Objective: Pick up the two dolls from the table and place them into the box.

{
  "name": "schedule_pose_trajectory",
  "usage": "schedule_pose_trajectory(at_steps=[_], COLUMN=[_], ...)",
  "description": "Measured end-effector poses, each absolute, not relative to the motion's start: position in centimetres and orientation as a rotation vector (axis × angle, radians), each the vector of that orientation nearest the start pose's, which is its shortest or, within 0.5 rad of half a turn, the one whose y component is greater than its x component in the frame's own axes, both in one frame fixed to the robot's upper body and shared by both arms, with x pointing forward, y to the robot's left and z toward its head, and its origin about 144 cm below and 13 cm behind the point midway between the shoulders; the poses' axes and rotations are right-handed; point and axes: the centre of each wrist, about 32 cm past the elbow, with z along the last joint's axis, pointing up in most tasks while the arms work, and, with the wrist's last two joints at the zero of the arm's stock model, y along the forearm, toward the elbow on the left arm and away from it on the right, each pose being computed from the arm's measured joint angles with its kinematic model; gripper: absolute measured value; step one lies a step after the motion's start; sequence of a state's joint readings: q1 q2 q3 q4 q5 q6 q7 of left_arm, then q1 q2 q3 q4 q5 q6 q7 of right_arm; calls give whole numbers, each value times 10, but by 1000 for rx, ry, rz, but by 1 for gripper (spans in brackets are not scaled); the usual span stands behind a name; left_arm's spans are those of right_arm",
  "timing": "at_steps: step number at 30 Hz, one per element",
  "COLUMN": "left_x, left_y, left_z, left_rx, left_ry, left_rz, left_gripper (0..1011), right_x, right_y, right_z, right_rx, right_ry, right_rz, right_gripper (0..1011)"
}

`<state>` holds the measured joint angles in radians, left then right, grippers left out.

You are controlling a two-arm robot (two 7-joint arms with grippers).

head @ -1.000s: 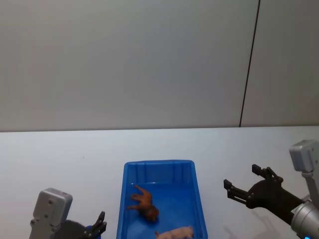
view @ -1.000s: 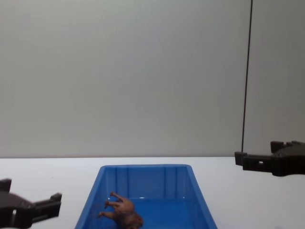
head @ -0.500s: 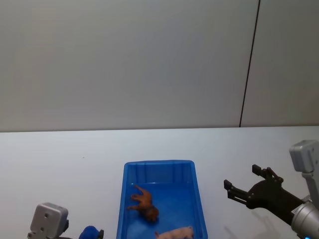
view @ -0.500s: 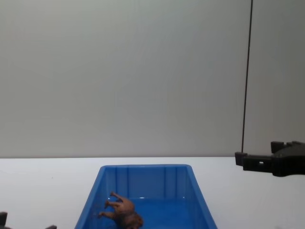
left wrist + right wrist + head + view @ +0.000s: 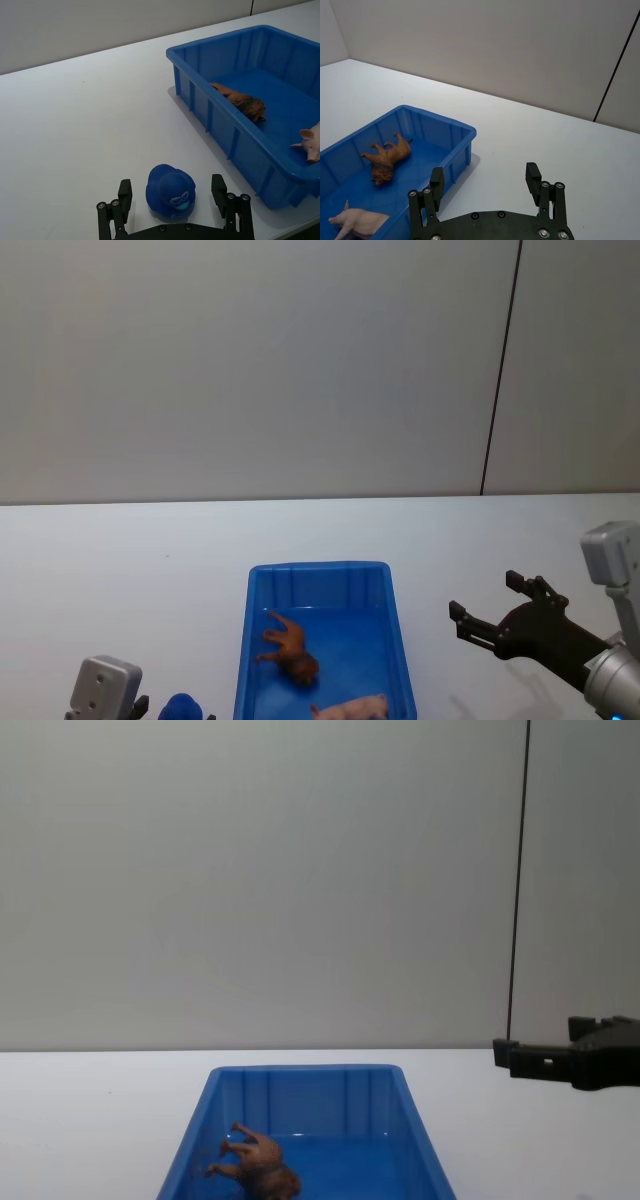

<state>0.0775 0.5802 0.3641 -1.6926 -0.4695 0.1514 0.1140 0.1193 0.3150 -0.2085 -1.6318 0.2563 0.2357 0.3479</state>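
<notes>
Left gripper (image 5: 172, 217) spread around a blue duck (image 5: 170, 191); my chest view hides the pig (image 5: 311, 145), showing the lion (image 5: 255, 1171); right gripper (image 5: 485, 187) spread too.

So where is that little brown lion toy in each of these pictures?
Head view: the lion lies on its side in the blue box, left of middle.
Left wrist view: lion against the box's near wall.
Right wrist view: lion on the box floor, pig nearer the camera.
Chest view: lion low in the box, towards its left side.
Shared landmark: the blue box.
</notes>
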Motion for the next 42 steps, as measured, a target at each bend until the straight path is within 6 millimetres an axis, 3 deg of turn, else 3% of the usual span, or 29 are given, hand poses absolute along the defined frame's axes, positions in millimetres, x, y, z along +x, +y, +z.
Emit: schedule_pose_trajectory(at_steps=[6,13,14,20,36,42], left_x=[419,425,425,431,448,464], left_y=[274,274,274,274,269,257], left_z=[1131,1127,1127,1129,1156,1171], left_rx=[326,346,347,351,284,218], left_ry=[150,161,161,147,12,-70], left_rz=[1289,1293,1293,1300,1310,1274], left_gripper=[973,813,747,572,462,421], right_x=[484,484,484,484,484,484], right_y=[-249,-249,-249,-249,-249,-249], right_z=[1192,1192,1192,1192,1192,1192], right_rx=[-146,-146,-146,-146,-146,-146], right_ry=[46,46,46,46,46,46], right_rz=[-1016,-1016,-1016,-1016,-1016,-1016], right_gripper=[1001,1001,1001,1001,1001,1001])
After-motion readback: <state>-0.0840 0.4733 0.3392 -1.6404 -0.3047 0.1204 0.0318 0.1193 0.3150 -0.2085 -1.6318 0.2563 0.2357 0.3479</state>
